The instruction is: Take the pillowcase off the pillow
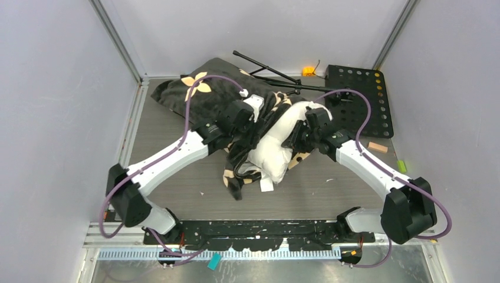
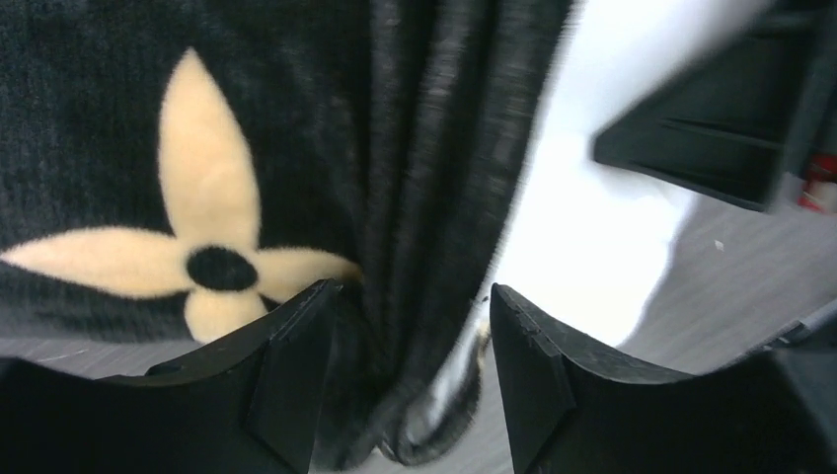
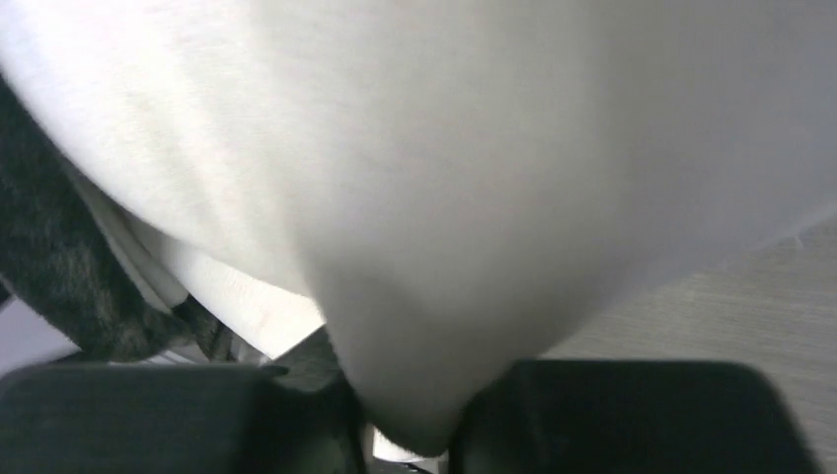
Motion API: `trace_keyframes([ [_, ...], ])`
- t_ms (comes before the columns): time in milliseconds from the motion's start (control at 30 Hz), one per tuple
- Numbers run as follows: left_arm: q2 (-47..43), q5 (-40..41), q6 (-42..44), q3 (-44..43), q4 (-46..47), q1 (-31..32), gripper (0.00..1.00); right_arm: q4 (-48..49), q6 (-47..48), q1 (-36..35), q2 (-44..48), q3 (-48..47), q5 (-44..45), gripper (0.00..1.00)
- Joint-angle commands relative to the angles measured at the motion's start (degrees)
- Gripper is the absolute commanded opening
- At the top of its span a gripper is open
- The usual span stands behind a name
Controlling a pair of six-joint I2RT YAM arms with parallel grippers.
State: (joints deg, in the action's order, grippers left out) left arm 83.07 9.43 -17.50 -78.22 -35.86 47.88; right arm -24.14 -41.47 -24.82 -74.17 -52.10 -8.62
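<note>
Near-centre of the table (image 1: 342, 188): the pillow (image 1: 277, 150) is partly out, plump and white. The pillowcase (image 1: 218, 100) is bunched along its left side, with the rest heaped far-left.

Right gripper (image 3: 405, 395) is pinching a fold of the pillow's white cloth on its right side. Left gripper (image 2: 415, 296) has its fingers spread. A black pleat of pillowcase sits loose between them, not clamped.

My read on handling: both are light, limp and non-fragile. The plush likely drags on the pillow cloth rather than sliding. Grab a thick gathered fold of the case. Anchor the pillow with a deep bite into the stuffing, not just the skin.
</note>
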Motion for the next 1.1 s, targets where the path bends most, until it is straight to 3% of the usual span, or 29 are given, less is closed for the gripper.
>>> trace_keyframes([
  [0, 4.69, -0.48, 0.55, -2.04, 5.32, -4.39, 0.58, 2.01, 0.44, -0.37, 0.58, -0.14, 0.57, 0.09],
  [33, 5.62, -0.85, 0.39, -2.40, 5.95, -5.07, 0.58, 1.58, 0.55, -0.35, 1.13, -0.15, 0.59, 0.02],
  [167, 7.43, -3.44, 1.06, -2.19, 8.39, -6.85, 0.49, -1.10, 1.68, -0.34, 4.53, -0.55, 2.24, 0.00],
  [233, 7.40, -1.12, 0.94, -1.75, 7.87, -8.55, 0.32, -4.14, 2.80, -0.10, 6.12, -1.79, 5.44, 0.00],
  [300, 6.66, 1.30, -1.92, -0.98, 5.27, -12.54, 0.02, -9.98, 2.30, 1.56, 7.88, -4.00, 14.39, 0.00],
  [333, 5.71, 2.16, -4.79, 0.01, 4.52, -15.72, 0.00, -13.02, 0.70, 3.27, 9.24, -4.77, 19.59, 0.00],
  [400, 1.35, 0.25, -11.18, 6.66, 7.81, -23.09, 0.00, -14.50, -1.36, 9.00, 13.74, -3.69, 24.42, 0.00],
  [533, -7.74, -12.40, -21.10, 22.76, 20.52, -37.25, 0.00, -13.20, -3.83, 21.55, 20.96, 0.91, 20.89, 0.00],
  [633, -10.76, -13.13, -21.97, 26.68, 21.39, -40.09, 0.00, -12.65, -2.93, 23.25, 19.73, 1.39, 16.69, 0.00],
  [767, -11.94, -19.59, -20.66, 26.65, 21.37, -40.10, 0.00, -9.19, 1.04, 23.28, 14.97, 1.56, 2.00, 0.00],
  [933, -16.06, -24.23, -18.69, 25.74, 18.85, -40.14, 0.26, -8.27, 2.30, 23.24, 12.82, 0.73, -4.71, 0.00],
  [1067, -21.25, -23.61, -16.69, 24.92, 12.94, -40.05, 0.56, -8.59, 3.18, 23.24, 14.38, 0.89, -4.61, 0.00],
])
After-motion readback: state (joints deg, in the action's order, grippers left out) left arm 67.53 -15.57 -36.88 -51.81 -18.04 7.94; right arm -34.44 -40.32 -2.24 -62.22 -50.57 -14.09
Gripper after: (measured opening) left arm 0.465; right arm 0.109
